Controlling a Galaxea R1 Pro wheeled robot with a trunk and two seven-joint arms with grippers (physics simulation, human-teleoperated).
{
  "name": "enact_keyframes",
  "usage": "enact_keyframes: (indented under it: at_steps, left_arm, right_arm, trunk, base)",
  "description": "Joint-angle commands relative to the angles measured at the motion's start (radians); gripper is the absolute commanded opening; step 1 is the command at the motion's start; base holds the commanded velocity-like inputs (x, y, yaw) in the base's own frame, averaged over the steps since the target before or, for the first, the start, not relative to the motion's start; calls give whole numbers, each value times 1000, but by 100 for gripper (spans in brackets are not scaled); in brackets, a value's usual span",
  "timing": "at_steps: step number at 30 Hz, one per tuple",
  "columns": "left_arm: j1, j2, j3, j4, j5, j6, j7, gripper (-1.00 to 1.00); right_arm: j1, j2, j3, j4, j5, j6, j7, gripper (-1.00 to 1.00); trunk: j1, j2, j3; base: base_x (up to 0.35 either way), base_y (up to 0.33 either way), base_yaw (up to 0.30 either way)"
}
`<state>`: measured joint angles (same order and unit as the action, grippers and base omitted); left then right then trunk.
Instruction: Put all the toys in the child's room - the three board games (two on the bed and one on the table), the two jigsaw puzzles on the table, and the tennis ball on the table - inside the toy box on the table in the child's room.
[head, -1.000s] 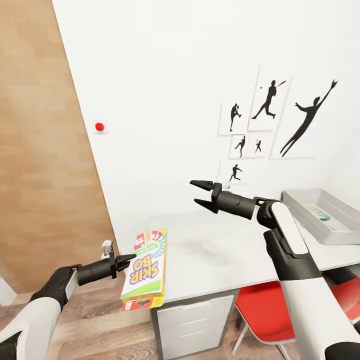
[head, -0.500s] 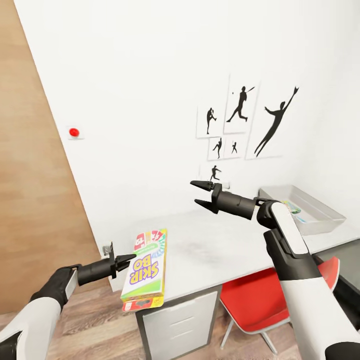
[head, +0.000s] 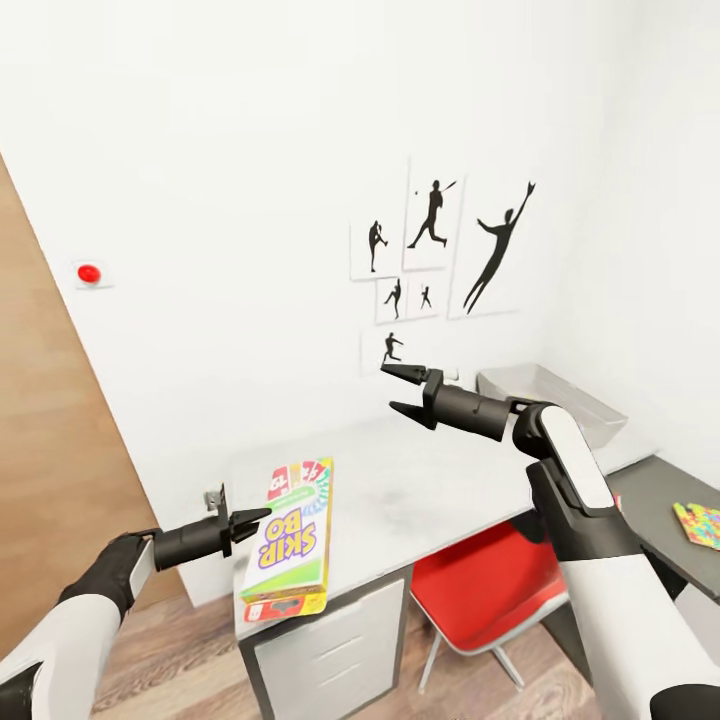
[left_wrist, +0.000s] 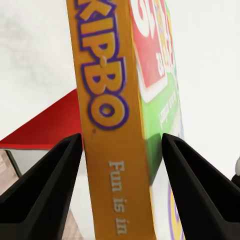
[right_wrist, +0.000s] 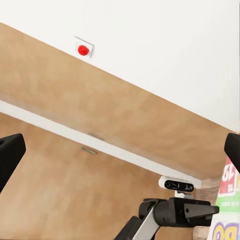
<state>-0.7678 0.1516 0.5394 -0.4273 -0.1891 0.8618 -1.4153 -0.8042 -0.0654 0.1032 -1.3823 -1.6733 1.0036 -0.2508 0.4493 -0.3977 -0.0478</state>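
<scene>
over the table (head: 420, 490), left gripper (head: 250, 520) clamps what looks like a board game (head: 292, 540); right gripper (head: 400, 390) gapes empty

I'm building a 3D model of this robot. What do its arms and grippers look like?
Both arms have smooth white shells with black joint sections. The right arm shows a rounded white elbow cover over black links. Each wrist is a dark grey cylinder ending in a black gripper with two tapered, pointed fingers: left gripper, right gripper. No loose cables or markings are visible.

head high over table (head: 440, 490), wrists apart, only left holding board game (head: 290, 540)
</scene>
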Motion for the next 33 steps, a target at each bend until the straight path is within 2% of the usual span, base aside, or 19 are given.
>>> enact_keyframes:
  at_steps: [1,24,30,33]
  left_arm:
    - [-2,0,7,-1,-10,9,-7,-100]
    - [-2,1,7,-1,-12,9,-7,-100]
    - [-1,0,7,-1,-12,8,-7,-100]
    - [-1,0,7,-1,-12,8,-6,-100]
  right_arm:
    - [-1,-1,1,0,-10,0,-10,100]
    - [0,-6,-2,26,-8,1,-14,100]
    - [-4,-17,-9,28,-11,7,-10,100]
    - [-2,-39,-21,28,-13,13,-6,100]
  trunk:
    - [1,-2,-1]
    - [1,-2,19]
    - [1,-2,24]
    - [1,-2,27]
  base:
    - [0,0,-244]
    - [0,0,-244]
    - [0,0,-244]
    - [0,0,-244]
